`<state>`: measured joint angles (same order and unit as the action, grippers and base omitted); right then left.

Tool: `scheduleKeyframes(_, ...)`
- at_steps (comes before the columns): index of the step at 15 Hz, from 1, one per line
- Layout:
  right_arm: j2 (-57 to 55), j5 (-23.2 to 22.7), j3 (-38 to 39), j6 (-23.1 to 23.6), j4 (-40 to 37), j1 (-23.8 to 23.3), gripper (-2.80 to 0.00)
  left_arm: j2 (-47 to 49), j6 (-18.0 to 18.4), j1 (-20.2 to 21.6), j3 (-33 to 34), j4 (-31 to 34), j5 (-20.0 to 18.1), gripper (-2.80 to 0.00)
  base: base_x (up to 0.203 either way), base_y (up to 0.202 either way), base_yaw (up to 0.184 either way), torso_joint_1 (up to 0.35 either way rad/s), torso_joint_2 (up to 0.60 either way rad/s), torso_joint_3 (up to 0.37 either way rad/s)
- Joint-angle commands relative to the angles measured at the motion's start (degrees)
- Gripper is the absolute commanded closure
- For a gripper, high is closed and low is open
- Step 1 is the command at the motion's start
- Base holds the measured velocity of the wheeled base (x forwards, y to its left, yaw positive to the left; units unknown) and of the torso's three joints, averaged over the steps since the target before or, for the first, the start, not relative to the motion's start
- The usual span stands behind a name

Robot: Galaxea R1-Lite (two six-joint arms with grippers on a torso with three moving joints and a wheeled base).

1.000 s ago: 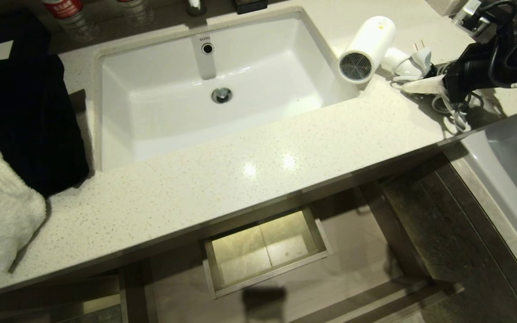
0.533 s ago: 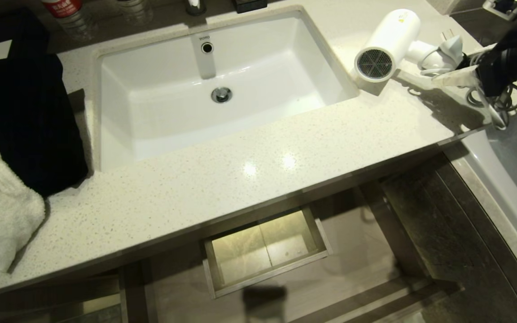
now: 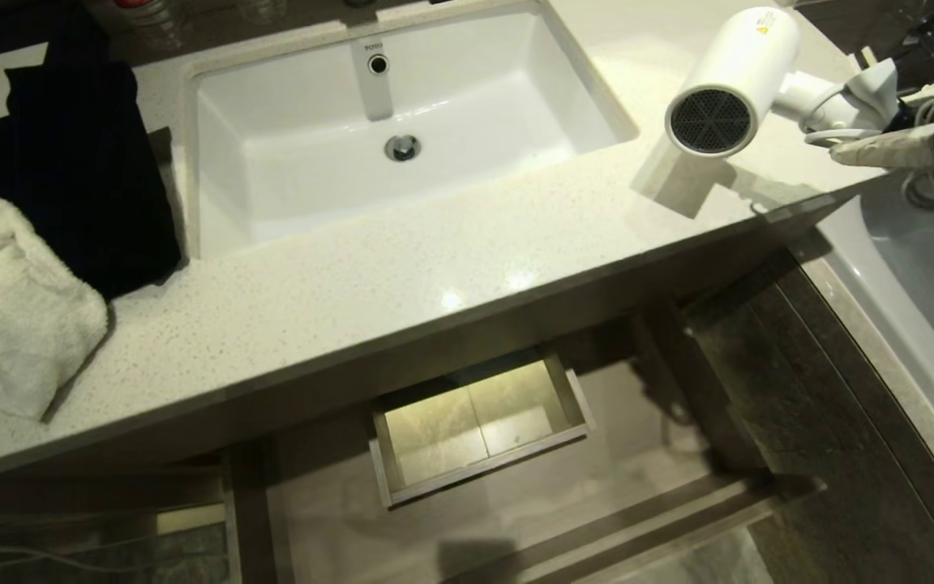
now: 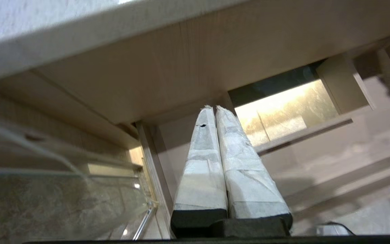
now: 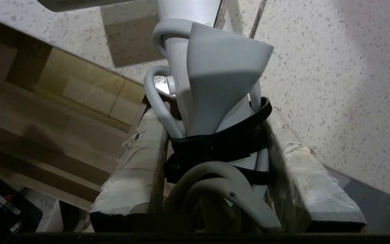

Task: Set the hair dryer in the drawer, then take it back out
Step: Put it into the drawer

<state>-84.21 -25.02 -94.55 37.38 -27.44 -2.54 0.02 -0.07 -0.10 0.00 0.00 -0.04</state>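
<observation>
Hanging clear above the countertop's [image 3: 467,276] right end: hair dryer [image 3: 739,69], white, small yellow sticker on barrel, text unreadable. Handle and bundled cord [image 5: 212,189] clamped between right gripper's [image 5: 215,135] padded fingers [image 5: 137,162]. Drawer [image 3: 479,426] open below. Sink [image 3: 402,122] marked "TOTO". Left gripper [image 4: 215,110] closed, empty, in front of the counter.

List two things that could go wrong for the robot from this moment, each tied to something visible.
1. The right tool grips the hair dryer at its handle and bundled cord; loose loops could snag the countertop edge.
2. The open drawer sits under that overhang, so the barrel could knock it.
</observation>
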Motion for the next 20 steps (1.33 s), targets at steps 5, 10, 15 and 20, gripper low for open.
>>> scheduleKeyframes(5, 15.4, 0.0, 12.7, 0.0, 0.3, -0.6, 0.00, 0.0, 0.0, 0.0, 0.0, 0.0, 0.0, 0.00, 0.000, 0.000, 0.000, -0.336, 0.16, -0.178)
scheduleKeyframes(10, 24.6, -0.1, 22.9, -0.5, 0.3, -2.9, 0.00, 0.0, 0.0, 0.0, 0.0, 0.0, 0.0, 0.00, 0.000, 0.000, 0.000, -0.311, 0.09, -0.221)
scheduleKeyframes(15, 28.5, -0.2, 27.9, -0.5, 0.6, -4.4, 0.00, 0.0, 0.0, 0.0, 0.0, 0.0, 0.0, 0.00, 0.000, 0.000, 0.000, -0.280, 0.02, -0.256)
scheduleKeyframes(20, 31.1, -0.2, 32.1, 0.0, 0.6, -6.6, 0.00, 0.0, 0.0, 0.0, 0.1, 0.0, 0.0, 0.00, 0.000, 0.000, 0.000, -0.235, 0.23, -0.017)
